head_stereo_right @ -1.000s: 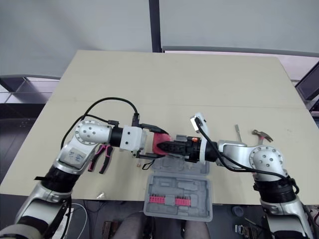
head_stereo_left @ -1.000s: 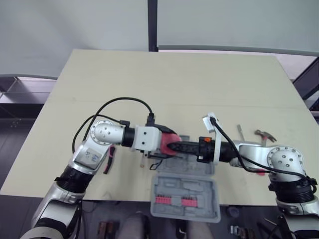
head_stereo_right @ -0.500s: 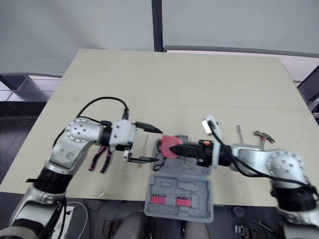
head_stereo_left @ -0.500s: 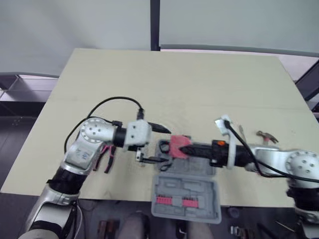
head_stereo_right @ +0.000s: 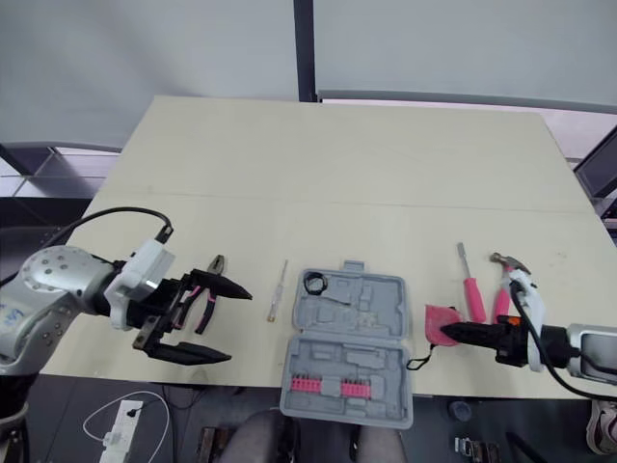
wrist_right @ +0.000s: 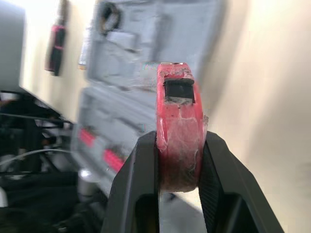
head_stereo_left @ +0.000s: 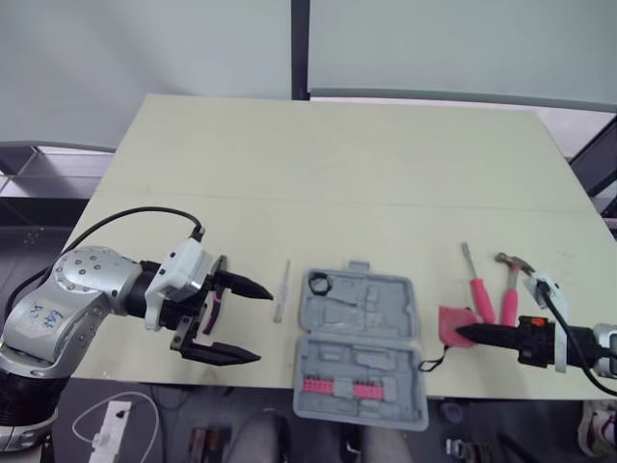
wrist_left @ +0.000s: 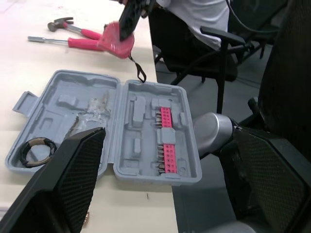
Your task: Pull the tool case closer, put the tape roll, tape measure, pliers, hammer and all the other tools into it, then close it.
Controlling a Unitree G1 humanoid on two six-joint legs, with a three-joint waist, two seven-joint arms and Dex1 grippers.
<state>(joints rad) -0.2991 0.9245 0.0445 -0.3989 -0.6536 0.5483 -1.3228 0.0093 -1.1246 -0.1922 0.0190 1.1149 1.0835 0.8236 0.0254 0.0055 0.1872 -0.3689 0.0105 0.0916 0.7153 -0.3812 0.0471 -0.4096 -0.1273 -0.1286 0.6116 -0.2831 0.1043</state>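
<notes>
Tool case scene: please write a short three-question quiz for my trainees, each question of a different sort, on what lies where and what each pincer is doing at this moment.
1. True or false: the black tape roll lies inside the open tool case.
2. The right pincer is shut on: A a spanner; B the red tape measure; C a drill.
3. Fill in the word: the left pincer holds nothing, and its fingers are ____.

Key: 1 true; 2 B; 3 open.
</notes>
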